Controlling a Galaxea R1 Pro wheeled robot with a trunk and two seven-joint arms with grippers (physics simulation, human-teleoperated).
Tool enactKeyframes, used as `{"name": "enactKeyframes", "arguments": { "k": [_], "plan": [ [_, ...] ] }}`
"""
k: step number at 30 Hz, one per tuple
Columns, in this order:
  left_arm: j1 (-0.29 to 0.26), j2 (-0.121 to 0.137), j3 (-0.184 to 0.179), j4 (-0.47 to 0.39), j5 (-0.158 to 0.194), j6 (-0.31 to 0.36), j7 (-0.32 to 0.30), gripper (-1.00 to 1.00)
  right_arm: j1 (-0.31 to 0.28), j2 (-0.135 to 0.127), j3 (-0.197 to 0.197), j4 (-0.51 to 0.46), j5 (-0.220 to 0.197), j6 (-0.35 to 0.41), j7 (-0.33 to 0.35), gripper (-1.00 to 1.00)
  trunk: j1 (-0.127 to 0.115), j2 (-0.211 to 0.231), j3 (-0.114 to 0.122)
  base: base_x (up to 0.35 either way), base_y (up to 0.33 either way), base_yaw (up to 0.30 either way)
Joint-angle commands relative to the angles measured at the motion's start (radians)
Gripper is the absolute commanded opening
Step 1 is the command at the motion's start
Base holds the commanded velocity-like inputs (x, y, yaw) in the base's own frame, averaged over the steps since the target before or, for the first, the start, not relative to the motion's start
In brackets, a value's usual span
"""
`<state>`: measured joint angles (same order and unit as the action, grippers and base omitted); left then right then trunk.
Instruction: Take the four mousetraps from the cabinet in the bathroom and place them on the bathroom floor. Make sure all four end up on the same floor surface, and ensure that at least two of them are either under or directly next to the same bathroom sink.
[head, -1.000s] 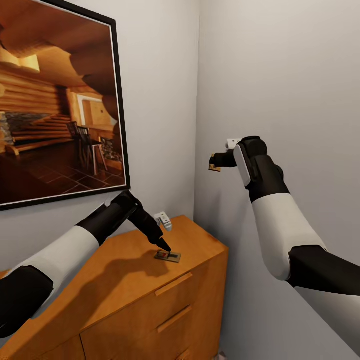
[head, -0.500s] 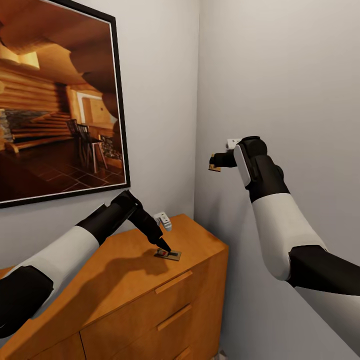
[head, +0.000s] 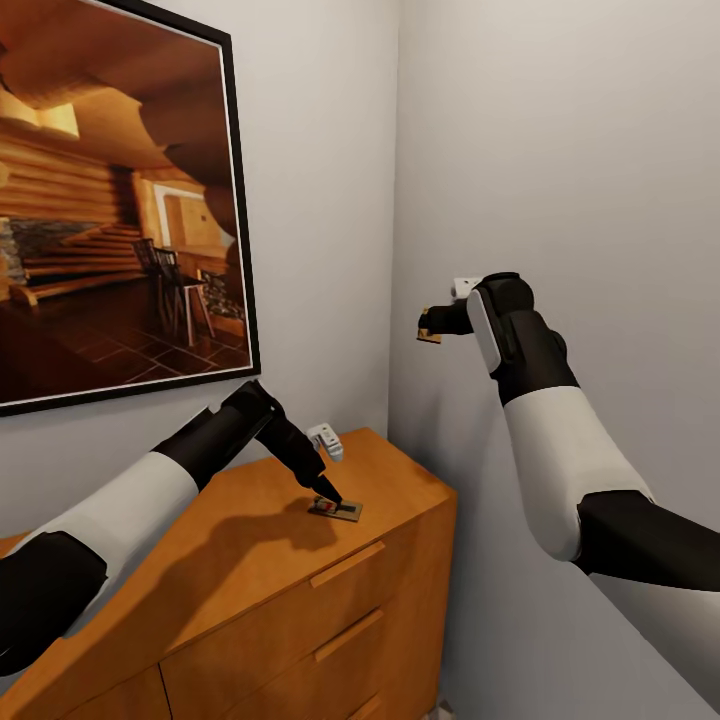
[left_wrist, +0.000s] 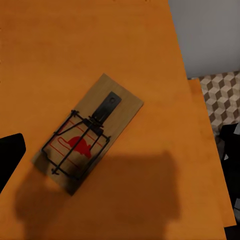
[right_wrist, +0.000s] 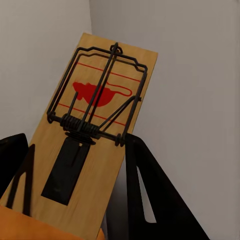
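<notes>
Right gripper (head: 432, 330) raised high near the room corner, pinching a mousetrap (right_wrist: 92, 135) between its two dark fingers (right_wrist: 150, 200); trap held clear of any surface, close to the grey walls, its tan board carrying a black wire frame, a coiled spring and a red mouse print. In the head view, the same trap (head: 430, 337) just a small tan sliver at the gripper tip. Left gripper (head: 328, 494) reaching down over the top of the orange-brown cabinet (head: 250, 590), fingertip touching or just above a second mousetrap (head: 336, 511) lying flat near the cabinet's front edge, toward its right end. From the left wrist, that second mousetrap (left_wrist: 87, 135) seen flat on the cabinet top (left_wrist: 100, 50), turned at an angle to the edges, red spot under the wire cage, dark shadow falling across the wood beside it; one dark finger (left_wrist: 9, 155) at the picture's edge, off to one side of the board and not gripping it; cannot tell how far apart the left fingers stand. A strip of the cube-patterned bathroom floor (left_wrist: 222, 95) visible past the cabinet's end. The small white object (head: 327, 440) by the left arm is part of its wrist. Drawer fronts with slim wooden bar handles (head: 346, 567) below. Large framed picture (head: 110, 200) of a log-cabin interior hanging on the wall above the cabinet.
</notes>
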<state>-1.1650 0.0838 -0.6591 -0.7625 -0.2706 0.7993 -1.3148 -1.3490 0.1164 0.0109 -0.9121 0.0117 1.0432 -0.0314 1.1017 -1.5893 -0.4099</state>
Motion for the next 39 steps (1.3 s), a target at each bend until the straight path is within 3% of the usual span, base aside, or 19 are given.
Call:
{"name": "enactKeyframes", "arguments": {
  "k": [1,39],
  "plan": [
    [-0.001,0.001,-0.001,-0.002,-0.006,0.009,-0.007,1.0,-0.001,0.0,0.001,-0.001,0.001,0.004,-0.004,-1.0,0.0,-0.001,-0.001,0.0,0.0,0.0],
    [-0.001,0.003,0.001,-0.002,0.001,0.006,-0.006,1.0,-0.001,0.0,0.0,-0.001,0.001,0.004,-0.005,-1.0,0.0,-0.001,-0.001,0.056,0.0,0.0]
  ]
}}
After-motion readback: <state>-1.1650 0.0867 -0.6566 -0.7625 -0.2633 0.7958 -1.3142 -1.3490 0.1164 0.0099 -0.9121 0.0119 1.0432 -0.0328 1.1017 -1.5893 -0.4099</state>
